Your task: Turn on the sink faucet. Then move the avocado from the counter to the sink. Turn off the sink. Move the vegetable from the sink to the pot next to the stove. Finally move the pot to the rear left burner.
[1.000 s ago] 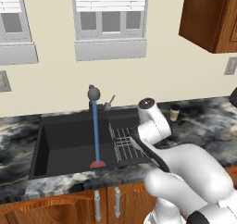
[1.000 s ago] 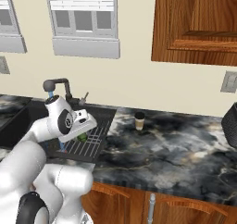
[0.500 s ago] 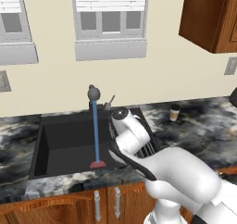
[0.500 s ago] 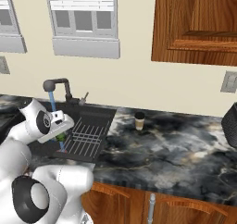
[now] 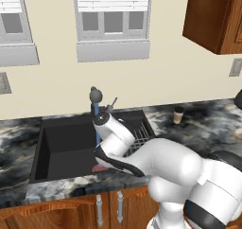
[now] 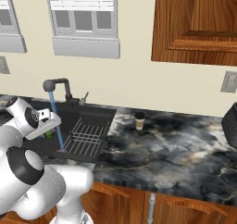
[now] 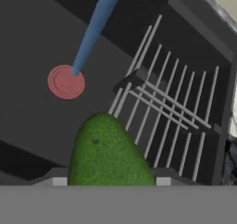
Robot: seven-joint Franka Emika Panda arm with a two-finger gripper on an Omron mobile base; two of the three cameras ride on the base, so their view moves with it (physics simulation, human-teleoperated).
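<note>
The green avocado (image 7: 109, 151) sits between my gripper's (image 7: 111, 181) two tips, which are shut on it, above the black sink (image 7: 32, 38). In the right base view the avocado (image 6: 48, 134) shows under the hand of my gripper (image 6: 46, 128), over the sink basin (image 6: 99, 111). The faucet (image 6: 56, 84) runs: a blue stream (image 6: 56, 121) falls to the sink floor. In the hand view that stream (image 7: 95, 28) ends at a red spot (image 7: 66, 82), just left of the avocado. In the left base view my arm covers the avocado, beside the faucet (image 5: 96, 96).
A wire rack (image 6: 85, 134) lies in the right part of the sink, also in the hand view as the rack (image 7: 176, 112). A paper cup (image 6: 139, 121) stands on the marble counter (image 6: 176, 144). A dark object (image 6: 230, 120) sits at the right edge.
My arm has swung left from over the rack to over the sink basin, carrying the avocado close to the running stream. The grip has not changed.
</note>
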